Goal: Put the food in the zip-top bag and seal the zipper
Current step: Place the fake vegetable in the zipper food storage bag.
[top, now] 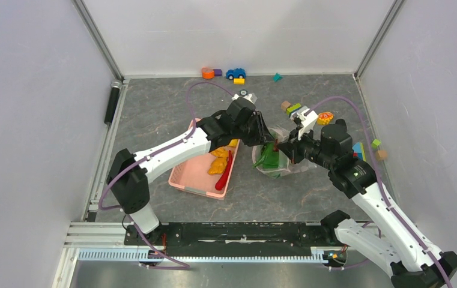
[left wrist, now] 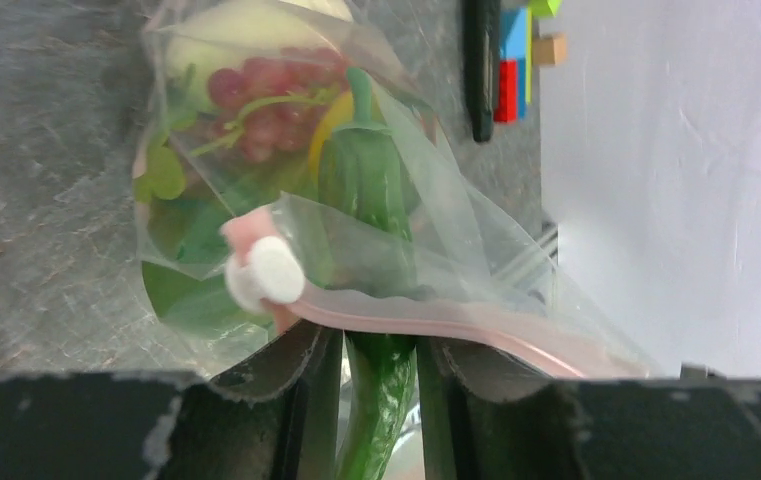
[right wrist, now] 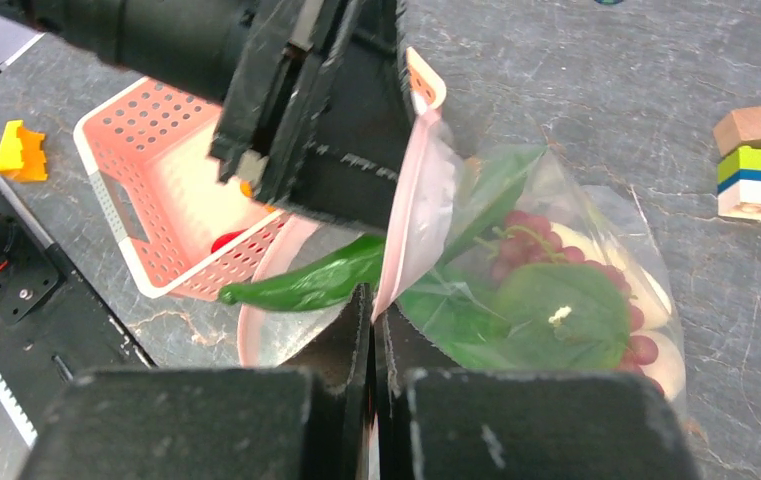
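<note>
The left fingers (left wrist: pixel 276 400) clamp a green pepper (left wrist: pixel 374 390), its far half past the zipper (left wrist: pixel 456 325) just ahead, inside the zip-top bag (left wrist: pixel 456 240) whose rim the right fingers (right wrist: pixel 256 420) pinch tight. Released early, the pepper could snag the strip and slide out onto the surface (left wrist: pixel 36 200).

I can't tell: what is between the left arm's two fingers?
A long green pepper, poking into the zip-top bag past its pink zipper. The left wrist view shows it.
</note>
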Robot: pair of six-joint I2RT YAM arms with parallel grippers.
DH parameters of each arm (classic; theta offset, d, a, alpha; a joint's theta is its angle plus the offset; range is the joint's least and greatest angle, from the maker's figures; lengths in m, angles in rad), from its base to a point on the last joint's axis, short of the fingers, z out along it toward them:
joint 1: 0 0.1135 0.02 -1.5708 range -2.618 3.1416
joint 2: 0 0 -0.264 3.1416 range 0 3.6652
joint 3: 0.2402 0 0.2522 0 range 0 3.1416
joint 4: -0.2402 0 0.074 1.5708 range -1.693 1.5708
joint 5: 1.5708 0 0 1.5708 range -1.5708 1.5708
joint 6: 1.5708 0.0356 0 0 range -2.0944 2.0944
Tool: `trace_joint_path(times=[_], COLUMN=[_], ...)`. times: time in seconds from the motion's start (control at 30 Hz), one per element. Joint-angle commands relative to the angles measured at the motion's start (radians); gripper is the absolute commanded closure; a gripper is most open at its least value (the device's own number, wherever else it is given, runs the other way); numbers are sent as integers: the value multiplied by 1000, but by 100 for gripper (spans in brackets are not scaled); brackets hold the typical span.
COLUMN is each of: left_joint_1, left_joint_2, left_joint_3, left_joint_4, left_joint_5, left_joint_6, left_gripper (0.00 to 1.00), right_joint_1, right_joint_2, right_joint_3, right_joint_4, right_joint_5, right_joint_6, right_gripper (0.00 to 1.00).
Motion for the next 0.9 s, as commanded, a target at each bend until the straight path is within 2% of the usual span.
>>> trace_joint_path(times=[0.0,0.37,0.73,0.87], left_joint_1=[1,0,-3,-2], left_joint_2=[14,22,39,-2], left_joint_3=[68,69,79,14], left_joint_4=[-38,-86,-90,38], left_joint_5=[-249,-499,-458,-386], left_joint_6=[-125,-355,-432,-410], left_gripper=[98,98,98,98], right_joint_1=[3,4,5,7], right_joint_2=[-34,-37,12,26], right_joint_3=[-9,-28,-36,-40], right_joint_4=[73,87,102,87], right_joint_5=[-99,-330,-371,-356], right_joint_6=[-34,-74,-63,-74], right_gripper=[100,98,98,98])
